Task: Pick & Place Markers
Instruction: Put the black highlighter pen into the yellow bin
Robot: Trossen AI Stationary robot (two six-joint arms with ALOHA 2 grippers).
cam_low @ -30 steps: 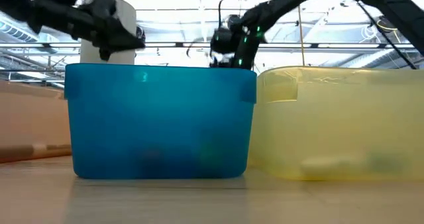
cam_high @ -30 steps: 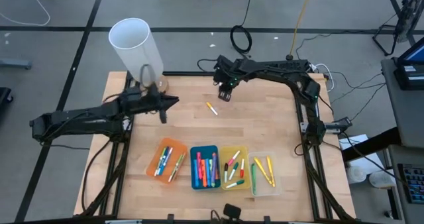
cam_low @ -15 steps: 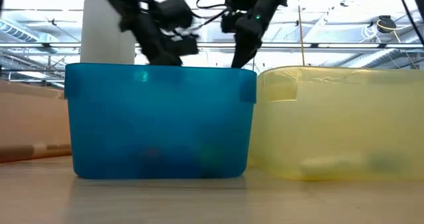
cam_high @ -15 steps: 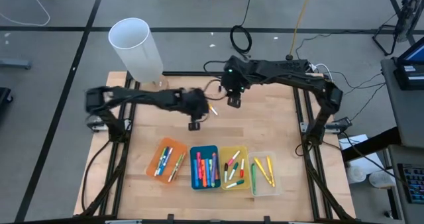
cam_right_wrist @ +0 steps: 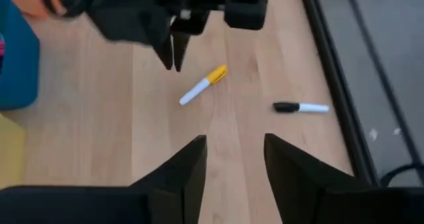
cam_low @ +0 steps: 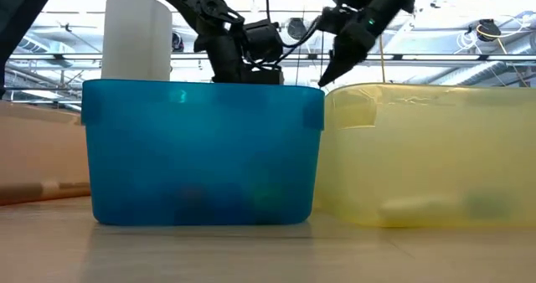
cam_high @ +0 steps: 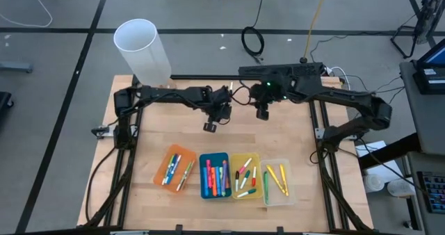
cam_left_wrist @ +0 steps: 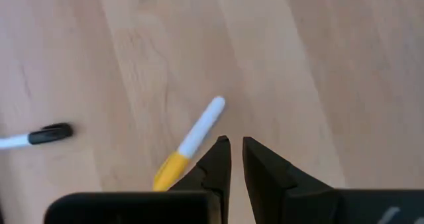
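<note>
A marker with a white body and a yellow cap (cam_left_wrist: 190, 139) lies flat on the wooden table near its middle, also in the right wrist view (cam_right_wrist: 203, 86). My left gripper (cam_left_wrist: 236, 144) (cam_high: 211, 126) hangs just above the table beside this marker, fingers shut, pointing steeply down and holding nothing. A black-capped white marker (cam_right_wrist: 301, 107) (cam_left_wrist: 38, 136) lies a little farther off. My right gripper (cam_right_wrist: 233, 151) (cam_high: 262, 113) stands open higher up, to the right of the left gripper, with nothing between its fingers. Several other markers lie in the trays.
Along the near edge stand an orange tray (cam_high: 174, 167), a blue tray (cam_high: 215, 174), a yellow tray (cam_high: 245, 174) and a clear tray (cam_high: 277, 181). A tall white cylinder (cam_high: 142, 51) stands at the far left corner. Bare wood (cam_high: 167, 131) surrounds the two loose markers.
My left arm has swung from the table's left side to its middle; its gripper has tipped from near level to pointing steeply down and sunk beside the yellow-capped marker. My right gripper has drawn back toward the right and risen. The yellow-capped marker has stayed in place.
</note>
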